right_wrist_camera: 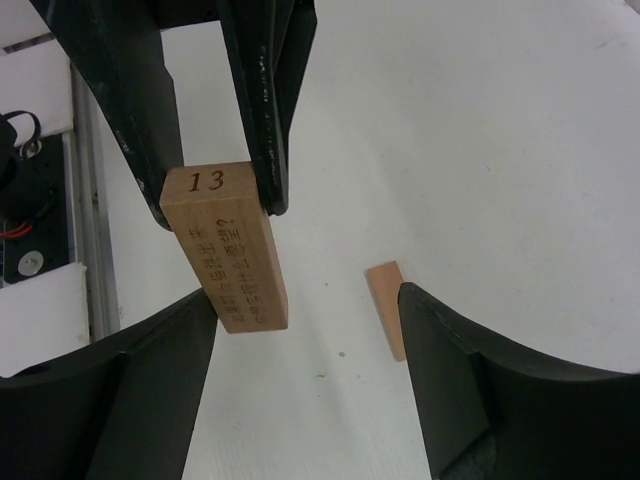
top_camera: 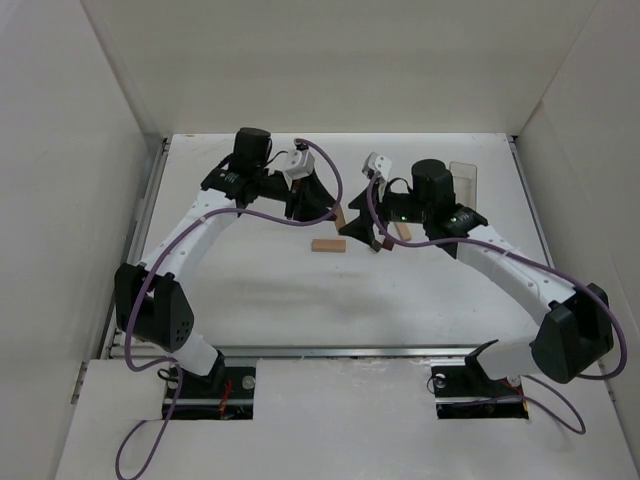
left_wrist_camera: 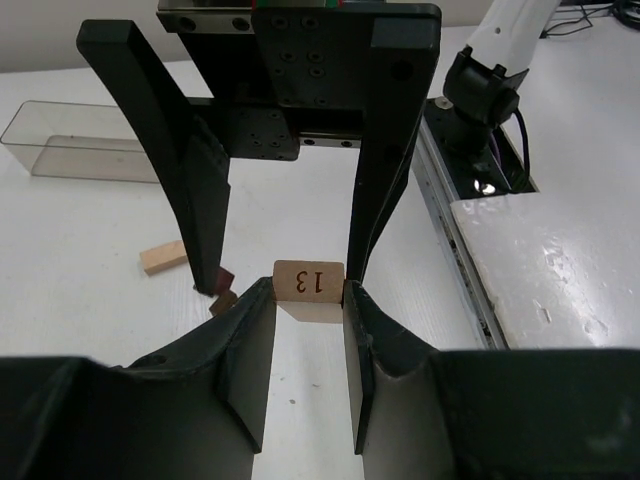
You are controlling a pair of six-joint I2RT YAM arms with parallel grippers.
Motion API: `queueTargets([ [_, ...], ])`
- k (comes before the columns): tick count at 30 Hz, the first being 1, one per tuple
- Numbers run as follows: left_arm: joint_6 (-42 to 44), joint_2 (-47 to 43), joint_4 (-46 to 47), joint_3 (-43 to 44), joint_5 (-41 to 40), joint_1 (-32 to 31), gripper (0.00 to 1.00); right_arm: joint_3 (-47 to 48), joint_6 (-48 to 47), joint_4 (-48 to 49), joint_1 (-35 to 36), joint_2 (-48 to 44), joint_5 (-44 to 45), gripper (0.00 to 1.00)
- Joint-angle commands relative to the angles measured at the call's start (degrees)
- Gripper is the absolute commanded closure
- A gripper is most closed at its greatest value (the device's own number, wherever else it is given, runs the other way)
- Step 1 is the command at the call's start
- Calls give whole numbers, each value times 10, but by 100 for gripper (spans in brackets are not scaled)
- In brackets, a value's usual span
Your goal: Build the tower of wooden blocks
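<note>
The left gripper (left_wrist_camera: 307, 300) is clenched on the top end of a tan wooden bar stamped 13 (right_wrist_camera: 228, 250). The bar stands upright, and its foot does not touch the table (top_camera: 250, 290). It is probably light, stiff and smooth, best gripped across its long flat faces. The wood is pale, with burnt lettering down one side. Two small dark reddish pieces (left_wrist_camera: 222, 295) lie just right of it and a second tan bar (top_camera: 328, 246) lies nearby. To its right, the right gripper (right_wrist_camera: 305, 297) is spread open around it. A clear plastic box (top_camera: 462, 180) sits farther right.
</note>
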Motion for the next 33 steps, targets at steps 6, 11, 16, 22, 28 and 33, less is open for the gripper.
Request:
queueTargets([
  [6, -57, -21, 72, 22, 49, -3, 100, 29, 12, 56, 0, 9, -32, 41],
  [11, -70, -21, 88, 16, 49, -3, 100, 29, 12, 56, 0, 9, -38, 69],
  [16, -84, -27, 108, 5, 49, -3, 95, 30, 23, 62, 0, 9, -44, 100],
  [22, -96, -32, 122, -12, 54, -3, 75, 30, 39, 94, 0, 3, -50, 100],
  [28, -96, -37, 138, -27, 65, -3, 59, 30, 45, 111, 0, -15, -50, 100],
  [33, -110, -37, 164, -33, 78, -3, 56, 30, 55, 130, 0, -20, -50, 100],
])
